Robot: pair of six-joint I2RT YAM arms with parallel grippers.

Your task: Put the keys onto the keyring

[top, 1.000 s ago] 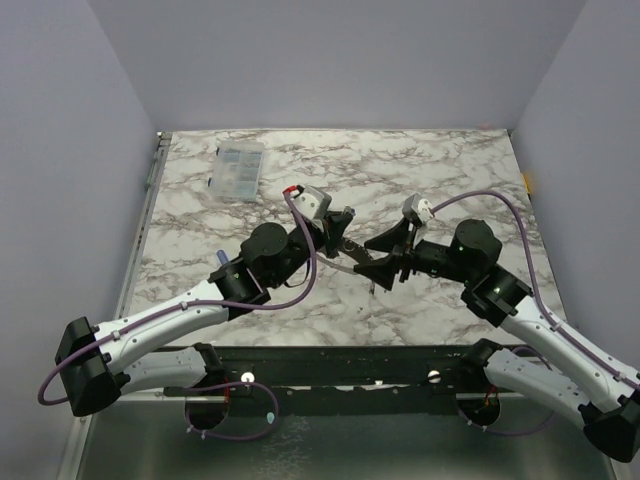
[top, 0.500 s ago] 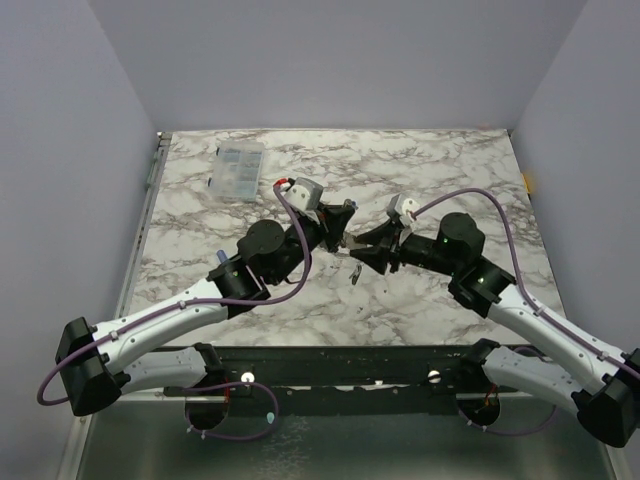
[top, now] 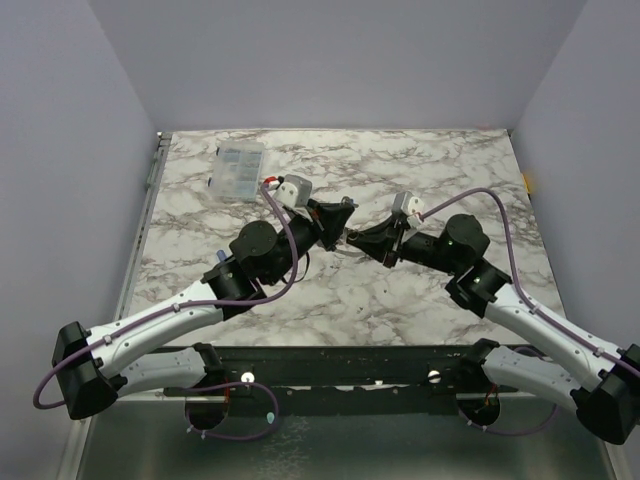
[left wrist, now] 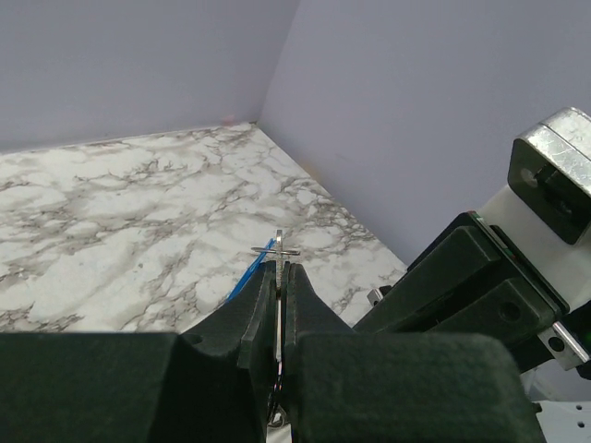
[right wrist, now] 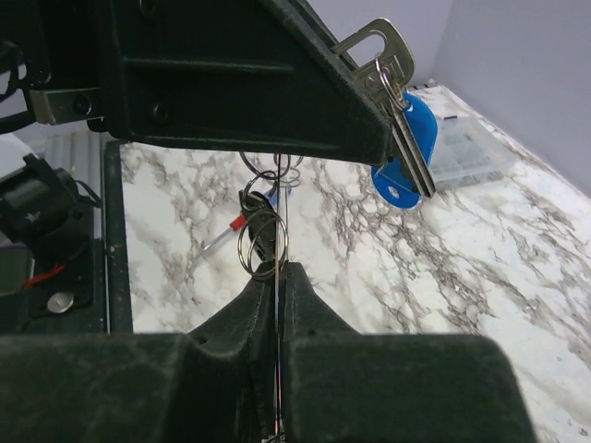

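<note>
Overhead view, upper left: a clear plastic box [top: 238, 170] lay on the marble table [top: 450, 170], well apart from both arms.

Centre of the overhead view: the left gripper [top: 342, 218] and the right gripper [top: 362, 238] met tip to tip above the table, the left one reaching in from the lower left and the right one from the lower right. Whether the tips touched could not be determined from this view.

Left gripper: in the left wrist view its fingers [left wrist: 263, 295] were pressed together on a thin strip of metal seen edge-on, with a short cross-piece showing just past the tips. A blue sliver showed just left of the fingers and could not be identified there. In the right wrist view the keys [right wrist: 404, 148], a plain silver one and one with a blue head joined by a small ring, hung at this gripper's fingertip in the upper right of the frame.

Right gripper: in the right wrist view its fingers [right wrist: 254, 300] were closed on a fine metal loop of the keyring [right wrist: 263, 242], whose small rings stood just above the tips at frame centre, below the left gripper's body. The coiled band could not be made out.

A small red-tipped tool [right wrist: 237, 222] lay on the table behind the rings.
</note>
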